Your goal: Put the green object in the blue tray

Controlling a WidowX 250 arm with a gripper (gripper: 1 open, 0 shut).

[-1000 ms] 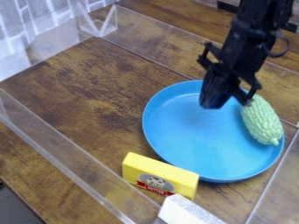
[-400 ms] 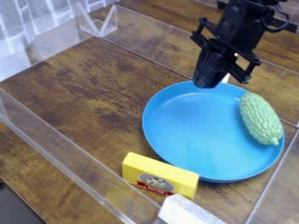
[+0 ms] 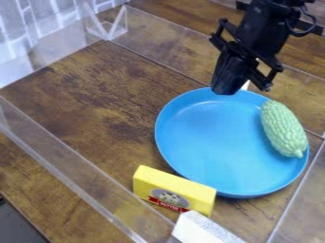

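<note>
The green object (image 3: pixel 283 129), a pale green bumpy oval, lies on the right side of the blue tray (image 3: pixel 210 142), close to its rim. My black gripper (image 3: pixel 230 87) hangs above the tray's far edge, up and to the left of the green object and apart from it. Its fingers are shut with nothing between them.
A yellow rectangular block (image 3: pixel 174 190) lies on the wooden table just in front of the tray. A white item (image 3: pixel 203 231) shows at the bottom edge. Clear plastic walls (image 3: pixel 70 161) enclose the table on the left and at the back.
My gripper has lifted away from the green object and now hangs higher, over the tray's far rim. The green object stays lying in the tray.
</note>
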